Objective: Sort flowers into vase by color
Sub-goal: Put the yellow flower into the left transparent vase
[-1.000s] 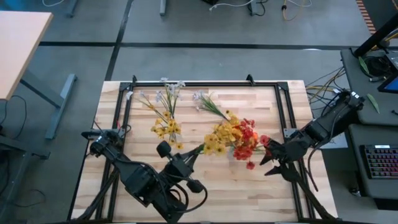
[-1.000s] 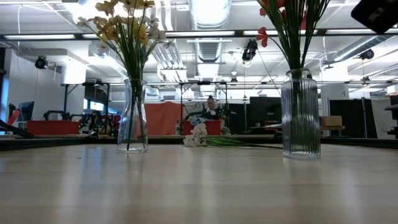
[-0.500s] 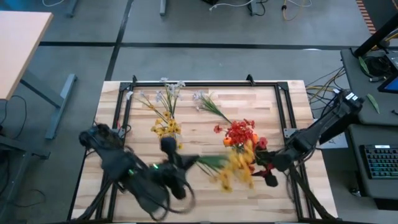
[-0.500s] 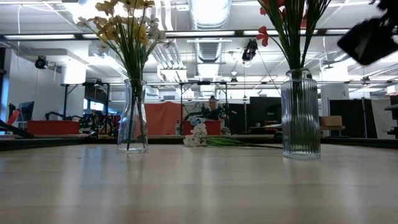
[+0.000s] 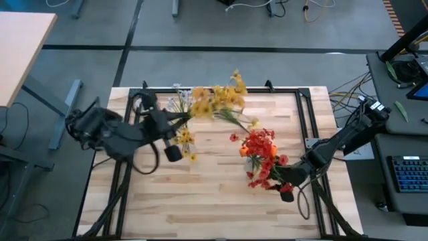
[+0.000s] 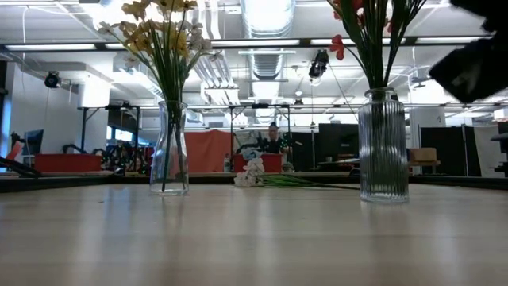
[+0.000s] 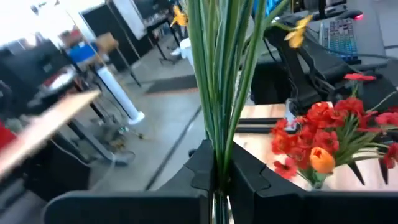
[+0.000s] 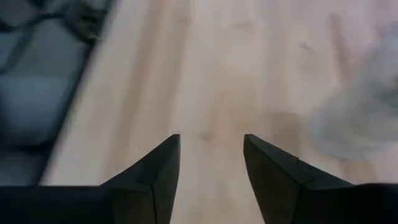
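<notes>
My left gripper (image 5: pixel 172 118) is raised over the table's far left, shut on a bunch of yellow flowers (image 5: pixel 217 100). A clear vase (image 6: pixel 171 147) with yellow and white flowers (image 5: pixel 180 137) stands just below it. A ribbed vase (image 6: pixel 385 147) holds the red flowers (image 5: pixel 259 148) right of the middle. A white spray (image 6: pixel 262 176) lies flat on the table at the far side. My right gripper (image 8: pixel 211 155) hovers open over bare wood, right beside the red vase on its near right (image 5: pixel 286 179). My left gripper pinches the yellow bunch's green stalks (image 7: pixel 216 155), several together, between its two fingers. The fingers come about level from the table's left, and the stalks run on forward out of them. The bunch is lifted clear, its blossoms (image 5: pixel 224 97) over the far edge.
A black frame (image 5: pixel 221 89) runs round the table top. The near half of the wood (image 5: pixel 200 207) is bare. A second desk with a keyboard (image 5: pixel 408 174) stands off the right edge. Beyond the far edge the room holds a person (image 6: pixel 272 137).
My left gripper has drawn the yellow bunch away from beside the red flowers, swinging it up and toward the table's far left, above the clear vase. My right gripper has sunk toward the table beside the red vase.
</notes>
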Controlling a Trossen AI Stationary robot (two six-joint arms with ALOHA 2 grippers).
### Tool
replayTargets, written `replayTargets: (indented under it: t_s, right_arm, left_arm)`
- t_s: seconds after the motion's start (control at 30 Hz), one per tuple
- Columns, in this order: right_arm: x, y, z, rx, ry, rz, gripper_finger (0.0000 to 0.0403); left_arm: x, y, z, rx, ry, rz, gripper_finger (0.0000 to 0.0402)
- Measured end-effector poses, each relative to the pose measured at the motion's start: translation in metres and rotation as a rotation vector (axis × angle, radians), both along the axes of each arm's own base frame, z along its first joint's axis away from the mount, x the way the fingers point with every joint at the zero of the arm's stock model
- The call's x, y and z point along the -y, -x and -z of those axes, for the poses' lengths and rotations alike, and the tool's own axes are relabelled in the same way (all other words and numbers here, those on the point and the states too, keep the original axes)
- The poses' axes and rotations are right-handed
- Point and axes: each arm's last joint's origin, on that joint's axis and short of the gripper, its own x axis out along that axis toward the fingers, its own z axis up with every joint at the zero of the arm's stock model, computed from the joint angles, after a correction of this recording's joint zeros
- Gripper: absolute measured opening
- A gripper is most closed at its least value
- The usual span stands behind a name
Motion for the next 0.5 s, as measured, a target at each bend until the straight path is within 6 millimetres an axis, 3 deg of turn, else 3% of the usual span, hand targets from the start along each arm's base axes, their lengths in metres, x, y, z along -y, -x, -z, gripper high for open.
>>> replayTargets:
  t_s: [0.13,0.27,0.37,0.5]
  right_arm:
    - [-0.008,0.007,-0.017,0.038,-0.068,-0.055,0.0148]
    - [-0.006,0.022,-0.029,-0.042,-0.123,-0.010,0.0132]
    - [-0.010,0.032,-0.036,-0.061,-0.196,-0.001,0.0123]
    - [-0.030,0.039,-0.048,0.088,-0.267,-0.056,0.0113]
  left_arm:
    - [0.005,-0.012,0.010,0.007,0.038,-0.010,0.0005]
    - [0.012,-0.018,0.020,0.035,0.079,-0.049,0.0005]
    - [0.029,-0.024,0.047,-0.011,0.059,-0.063,0.0005]
    - [0.065,-0.024,0.092,-0.046,-0.034,-0.081,0.0005]
